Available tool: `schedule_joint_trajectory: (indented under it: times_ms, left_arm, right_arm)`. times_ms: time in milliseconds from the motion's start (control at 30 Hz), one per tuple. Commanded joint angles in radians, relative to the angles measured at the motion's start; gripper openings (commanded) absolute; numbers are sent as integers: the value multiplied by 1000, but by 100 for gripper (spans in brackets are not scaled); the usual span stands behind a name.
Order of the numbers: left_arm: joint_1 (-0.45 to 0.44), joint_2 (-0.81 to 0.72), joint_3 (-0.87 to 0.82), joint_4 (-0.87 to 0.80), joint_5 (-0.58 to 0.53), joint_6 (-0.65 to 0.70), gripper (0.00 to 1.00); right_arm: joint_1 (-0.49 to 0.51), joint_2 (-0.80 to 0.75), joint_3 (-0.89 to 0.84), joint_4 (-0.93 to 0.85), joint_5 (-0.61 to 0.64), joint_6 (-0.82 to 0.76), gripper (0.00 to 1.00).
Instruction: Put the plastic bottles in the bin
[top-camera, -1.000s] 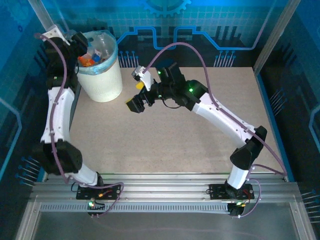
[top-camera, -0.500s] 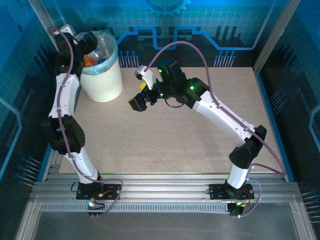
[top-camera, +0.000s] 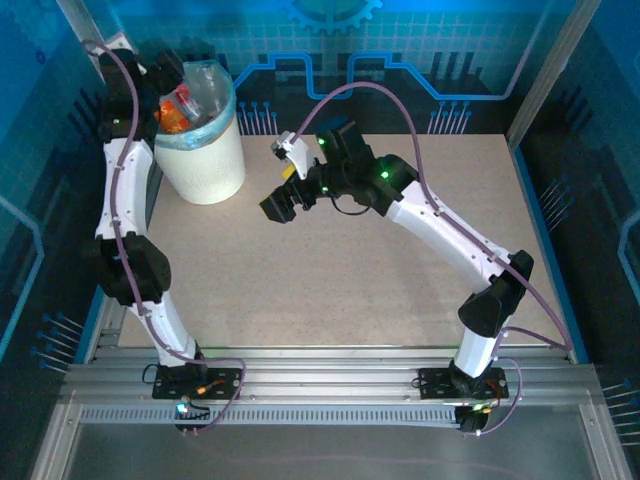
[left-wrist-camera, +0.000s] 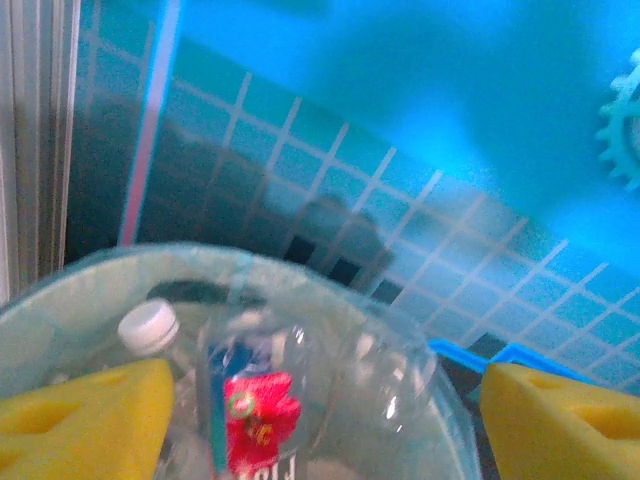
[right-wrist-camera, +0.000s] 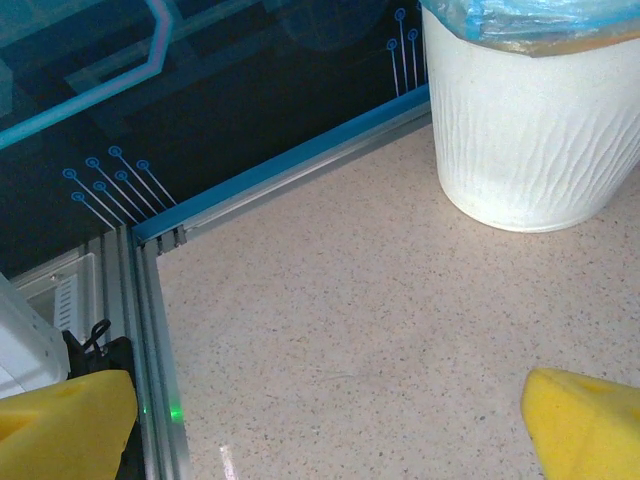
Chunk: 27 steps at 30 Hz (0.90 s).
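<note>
Round cream-white bin (top-camera: 205, 165), lined with a blue bag, holds clear and orange plastic bottles (top-camera: 182, 103). Left hand (left-wrist-camera: 320, 420) hovers over its rim, fingers apart and empty. Right hand (right-wrist-camera: 330, 420), right of the bin, is also apart.

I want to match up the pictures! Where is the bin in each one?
Top view: the bin stands upper left on the table.
Left wrist: its rim curves across the bottom, with bottles inside.
Right wrist: the bin fills the top right corner.
Shared landmark: the pale blue bag folded over its rim.
</note>
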Motion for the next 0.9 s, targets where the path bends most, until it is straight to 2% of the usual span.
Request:
schedule_joint_trajectory:
  times_ms: [0, 200, 300, 400, 567, 733, 867]
  left_arm:
    - [9, 83, 126, -143, 2, -19, 78]
    - [8, 231, 339, -345, 107, -25, 74]
    - [8, 243, 374, -375, 131, -32, 73]
    - [7, 200, 384, -356, 158, -39, 72]
    - [-9, 43, 361, -294, 168, -12, 72]
    - [-44, -234, 113, -176, 166, 53, 73]
    - [-103, -529, -304, -33, 110, 81, 73]
  right_arm:
    - [-18, 17, 18, -31, 9, 8, 100]
    - [-30, 20, 10, -52, 13, 13, 100]
    - [-39, 16, 10, -59, 11, 21, 100]
    - [-48, 0, 10, -60, 23, 22, 100]
    - [-79, -33, 1, -52, 62, 48, 100]
    - [-145, -105, -69, -27, 114, 78, 100]
    - [-231, -215, -227, 48, 218, 106, 100]
